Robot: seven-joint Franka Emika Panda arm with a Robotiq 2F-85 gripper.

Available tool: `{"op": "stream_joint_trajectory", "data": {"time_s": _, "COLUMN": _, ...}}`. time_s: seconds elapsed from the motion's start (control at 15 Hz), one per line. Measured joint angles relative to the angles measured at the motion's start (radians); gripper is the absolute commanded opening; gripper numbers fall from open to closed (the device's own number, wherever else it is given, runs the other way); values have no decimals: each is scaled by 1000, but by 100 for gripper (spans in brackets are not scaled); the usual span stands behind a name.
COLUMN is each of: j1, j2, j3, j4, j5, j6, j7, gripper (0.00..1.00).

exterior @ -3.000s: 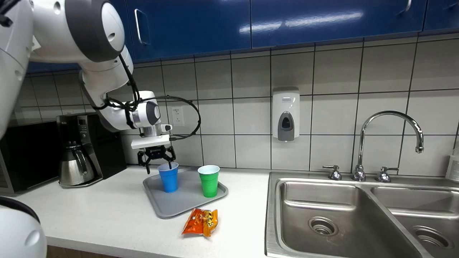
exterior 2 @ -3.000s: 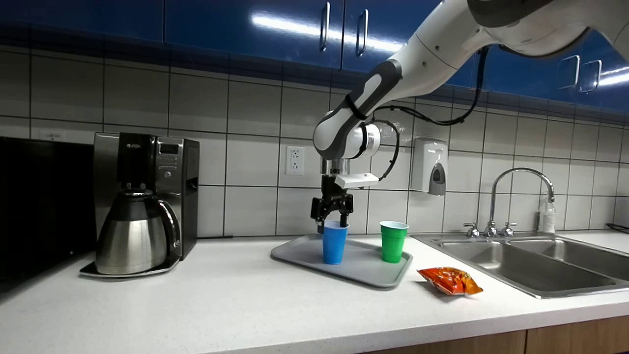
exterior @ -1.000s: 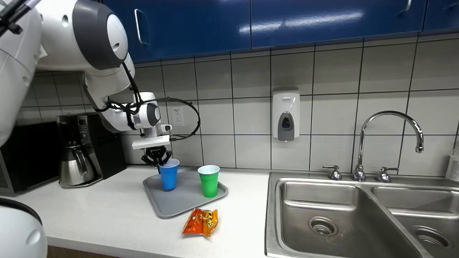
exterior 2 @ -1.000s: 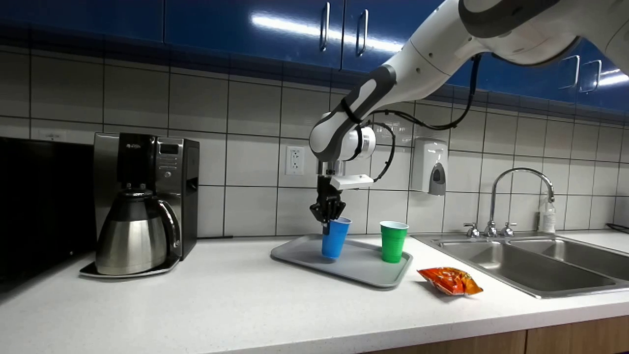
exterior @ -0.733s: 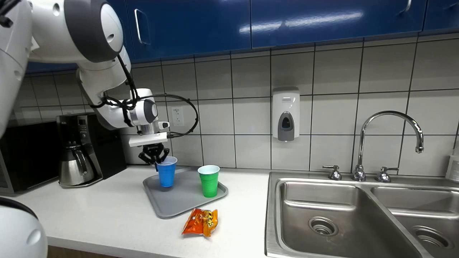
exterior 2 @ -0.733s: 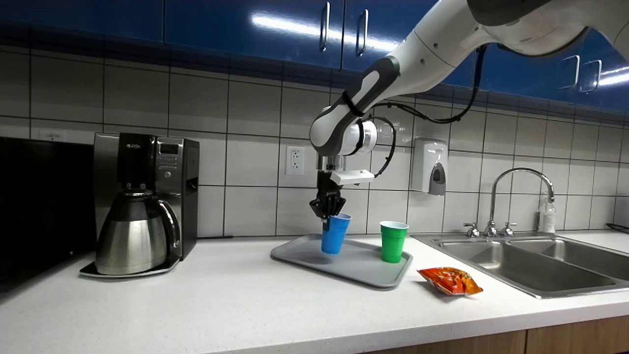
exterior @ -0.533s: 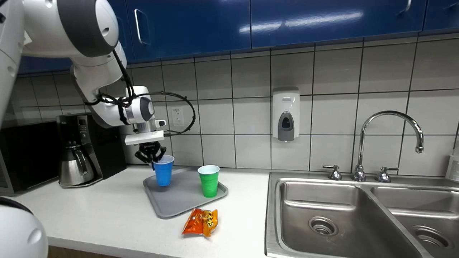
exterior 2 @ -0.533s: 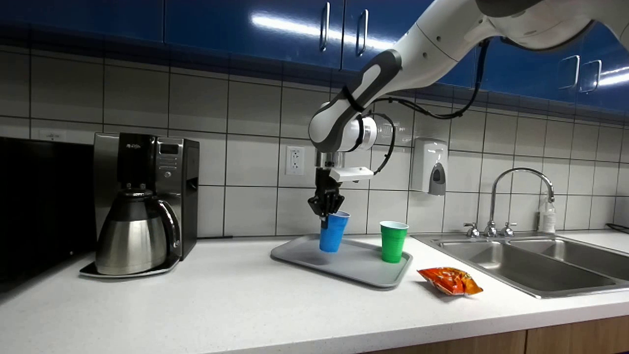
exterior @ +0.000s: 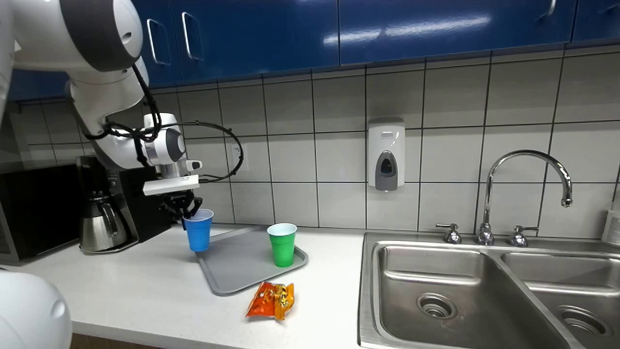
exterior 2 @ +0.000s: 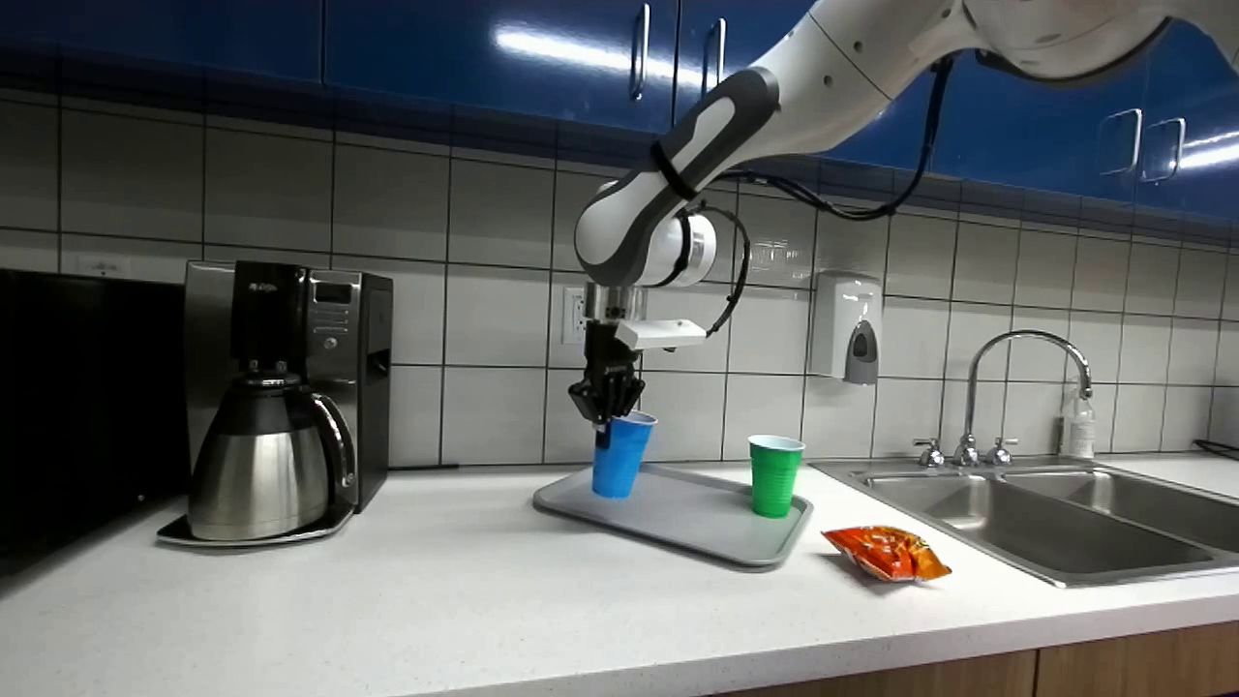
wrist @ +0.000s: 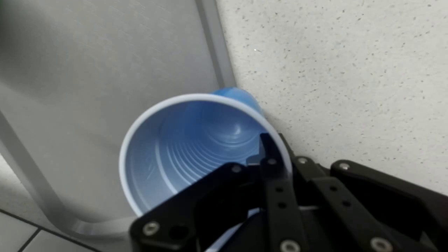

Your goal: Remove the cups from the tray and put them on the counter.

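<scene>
My gripper is shut on the rim of the blue cup. In the wrist view one finger is inside the cup's white rim and the opposite one outside it. The blue cup hangs slightly tilted, off the surface, over the edge of the grey tray. Seen from the wrist, its base lies across the border between tray and counter. Upright on the tray stands a green cup, apart from the gripper. The white counter stretches around the tray.
An orange snack packet lies on the counter in front of the tray. A coffee maker with a steel jug stands on one side, a double sink with a faucet on the other. The tiled wall rises close behind.
Three seconds ago the gripper stood open at the blue cup, which rested on the tray. It has since shut on the rim, lifted the cup and carried it left in both exterior views.
</scene>
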Motion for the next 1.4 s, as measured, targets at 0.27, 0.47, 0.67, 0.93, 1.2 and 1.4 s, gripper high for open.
{"op": "stream_joint_trajectory", "data": {"time_s": 0.27, "j1": 50, "j2": 0, "j3": 6, "j4": 0, "j5": 0, "j6": -1, "j7": 28, "gripper": 0}}
{"op": "stream_joint_trajectory", "data": {"time_s": 0.47, "j1": 80, "j2": 0, "j3": 11, "j4": -2, "j5": 0, "j6": -3, "j7": 49, "gripper": 0}}
{"op": "stream_joint_trajectory", "data": {"time_s": 0.67, "j1": 98, "j2": 0, "j3": 11, "j4": -3, "j5": 0, "j6": -11, "j7": 59, "gripper": 0}}
{"op": "stream_joint_trajectory", "data": {"time_s": 0.93, "j1": 104, "j2": 0, "j3": 11, "j4": -3, "j5": 0, "j6": -36, "j7": 60, "gripper": 0}}
{"op": "stream_joint_trajectory", "data": {"time_s": 1.2, "j1": 105, "j2": 0, "j3": 12, "j4": -3, "j5": 0, "j6": -65, "j7": 60, "gripper": 0}}
{"op": "stream_joint_trajectory", "data": {"time_s": 1.4, "j1": 105, "j2": 0, "j3": 12, "j4": -3, "j5": 0, "j6": -82, "j7": 60, "gripper": 0}}
